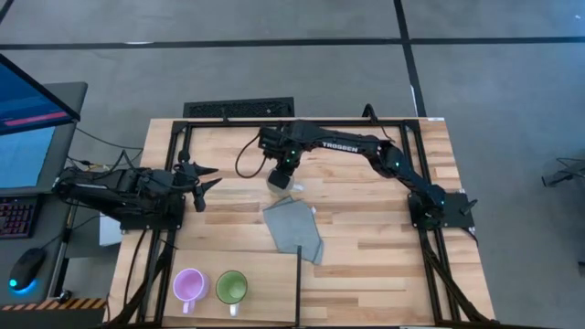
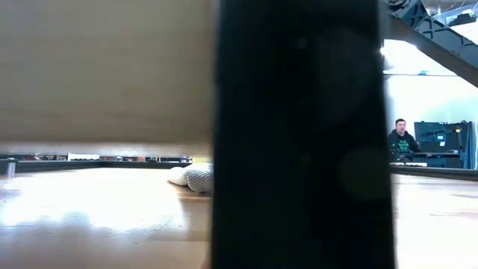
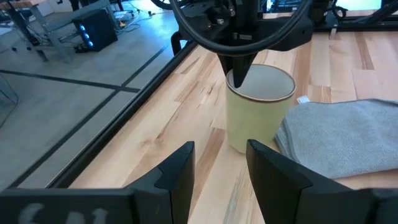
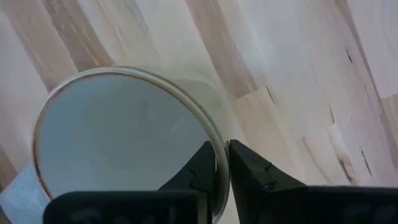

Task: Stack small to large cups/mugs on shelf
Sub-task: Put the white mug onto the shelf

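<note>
Tabletop [image 1: 384, 238]: cream mug [image 3: 258, 106] upright

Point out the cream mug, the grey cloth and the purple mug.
cream mug [image 3: 252, 121], left wrist view, outer side wall.
grey cloth [image 1: 294, 228], high view, middle of the fold.
purple mug [image 1: 189, 284], high view, inside bottom.

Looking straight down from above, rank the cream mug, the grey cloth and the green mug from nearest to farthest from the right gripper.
1. cream mug, its rim pinched by the right gripper.
2. grey cloth, just beyond the mug.
3. green mug, on the shelf.
</note>
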`<state>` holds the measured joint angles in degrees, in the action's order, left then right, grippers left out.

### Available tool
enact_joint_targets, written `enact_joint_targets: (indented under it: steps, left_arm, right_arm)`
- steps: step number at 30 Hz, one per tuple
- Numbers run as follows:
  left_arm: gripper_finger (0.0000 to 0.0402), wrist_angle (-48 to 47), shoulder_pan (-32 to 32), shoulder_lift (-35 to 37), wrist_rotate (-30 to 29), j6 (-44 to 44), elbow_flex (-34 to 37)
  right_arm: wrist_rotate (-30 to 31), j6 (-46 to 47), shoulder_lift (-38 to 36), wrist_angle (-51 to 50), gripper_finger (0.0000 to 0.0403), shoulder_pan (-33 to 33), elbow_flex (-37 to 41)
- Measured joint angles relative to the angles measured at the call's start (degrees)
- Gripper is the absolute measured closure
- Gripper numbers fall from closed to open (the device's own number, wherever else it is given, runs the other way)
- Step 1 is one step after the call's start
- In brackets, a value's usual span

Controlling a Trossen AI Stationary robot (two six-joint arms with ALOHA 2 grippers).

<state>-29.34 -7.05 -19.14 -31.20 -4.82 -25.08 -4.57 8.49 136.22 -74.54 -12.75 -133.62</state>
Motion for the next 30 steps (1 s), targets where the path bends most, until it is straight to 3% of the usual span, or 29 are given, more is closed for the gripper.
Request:
enact_joint_targets:
  steps: [5,12,20,30]
  left_arm:
    - [0.0264,0.02,0.01,0.00,0.01,-0.04,0.00]
    - [0.0264,-0.28,0.00,0.02,0.02,-0.44,0.00]
    - [0.0264,-0.35,0.00,0.00,0.02,-0.58,0.00]
    - [0.0264,-0.52,0.00,0.02,0.02,-0.59,0.00]
  right_arm:
    - [0.11,-0.90,-0.04,0.09,0.0336,0.26,0.00]
    - [4.65,-0.98,-0.26,0.73,0.0291,0.94,0.00]
    - [4.71,-2.59,-0.26,0.89,0.0239,1.47,0.00]
    - [4.74,-2.97,-0.26,-0.14,0.0212,1.77,0.00]
